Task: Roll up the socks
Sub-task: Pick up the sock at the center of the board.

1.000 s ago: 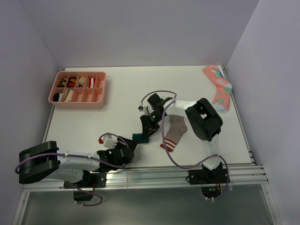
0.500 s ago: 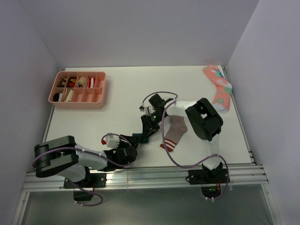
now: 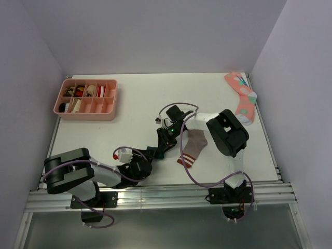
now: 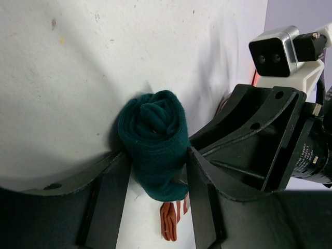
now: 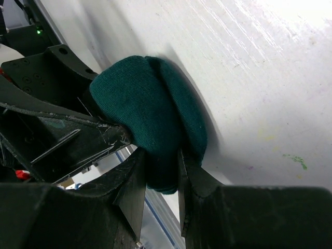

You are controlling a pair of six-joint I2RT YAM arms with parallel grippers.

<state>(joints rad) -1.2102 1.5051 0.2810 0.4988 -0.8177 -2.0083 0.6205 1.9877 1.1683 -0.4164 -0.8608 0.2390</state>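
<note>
Left tool [image 4: 155,166] is closing around and right tool [image 5: 161,166] pinches the rolled dark green sock [image 4: 153,124] on the worktop [image 4: 62,62] — steady, matched pressure should hold the roll tight — no tugging apart.

Bright, even light, soft shadows — some glare in right wrist view

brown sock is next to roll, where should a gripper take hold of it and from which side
Pinch the striped cuff of the brown sock, coming down from the table's near edge. The sock lies flat with that end free; its far end sits close to the right arm.
</note>
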